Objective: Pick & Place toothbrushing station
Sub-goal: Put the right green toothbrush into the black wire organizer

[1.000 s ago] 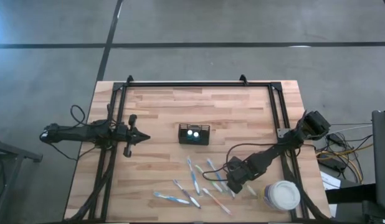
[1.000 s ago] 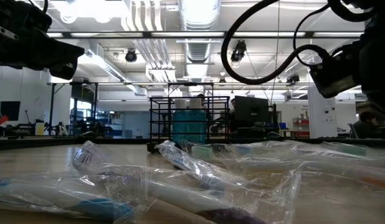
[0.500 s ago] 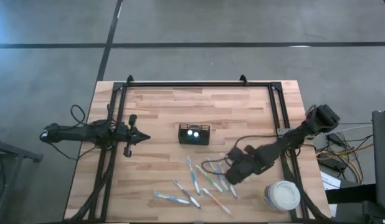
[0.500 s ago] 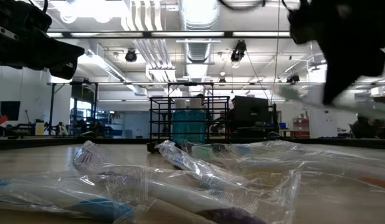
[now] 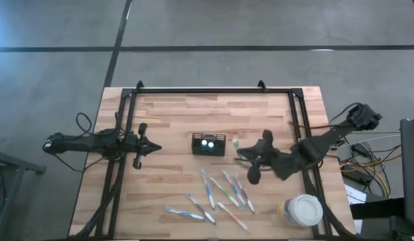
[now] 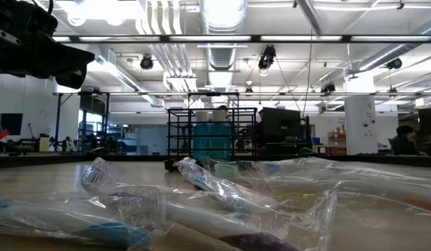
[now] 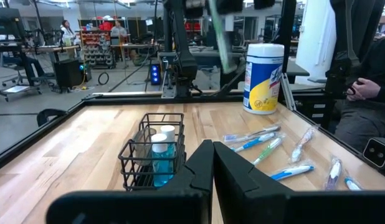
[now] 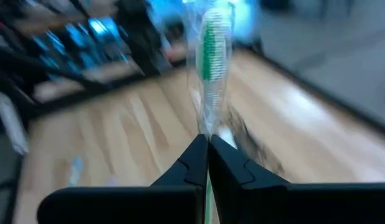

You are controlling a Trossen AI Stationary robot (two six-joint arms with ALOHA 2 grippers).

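Toothbrushing station [image 5: 208,144]: black wire-mesh caddy at table centre, holding two blue bottles, no brushes visible inside.

Right gripper [image 5: 242,151], just beside the caddy, clamps one green wrapped toothbrush [image 8: 211,68].

Remaining toothbrushes [image 5: 217,197] lie nearer the front edge, seemingly still to place.

Left gripper [image 7: 212,155], on the caddy's other side, fingers pressed together, empty.

No writing can be read; the yellow and blue label on the white tub [image 7: 263,78] is illegible.

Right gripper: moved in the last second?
Yes. The right gripper, shut on a wrapped green toothbrush, went from beside the white-lidded tub toward the black wire-mesh caddy.
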